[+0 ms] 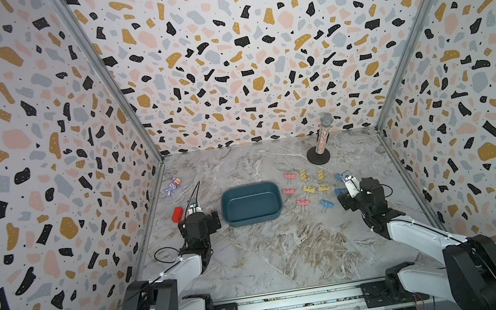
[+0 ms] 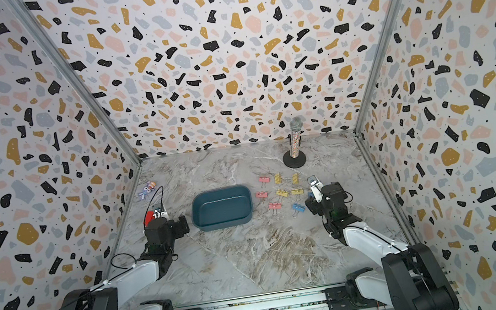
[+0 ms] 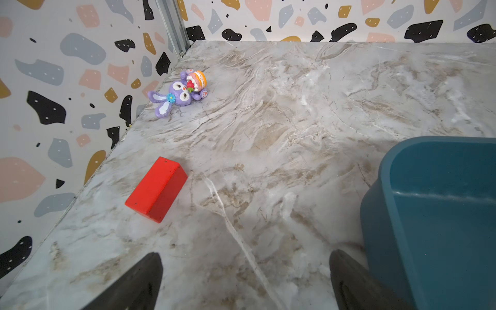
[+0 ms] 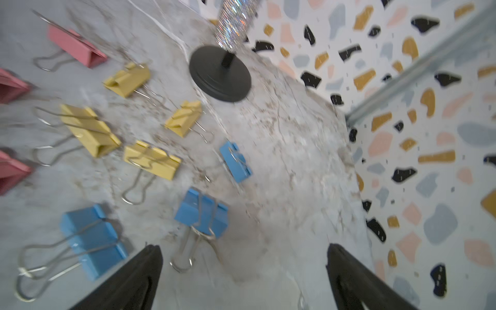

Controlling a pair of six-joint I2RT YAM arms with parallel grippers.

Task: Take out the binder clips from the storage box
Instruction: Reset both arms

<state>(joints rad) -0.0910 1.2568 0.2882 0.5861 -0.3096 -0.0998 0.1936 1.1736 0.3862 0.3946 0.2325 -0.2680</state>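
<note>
The dark teal shallow plastic storage box (image 1: pixel 251 203) sits empty on the marble counter (image 1: pixel 286 249); pastel metal binder clips (image 1: pixel 309 189) lie beside it. Both the left claw (image 3: pixel 245 253) and right claw (image 4: pixel 243 246) gape, empty. Unloading looks done; next, withdraw without nudging clips.

Both arms pair glossy white links with chunky black joint housings: left arm (image 1: pixel 186 265) at the frame's lower left, right arm (image 1: pixel 415 231) at the lower right. Thin black cables (image 1: pixel 155 257) loop alongside. The fingers (image 3: pixel 139 284) are black, tapered wedges.
</note>
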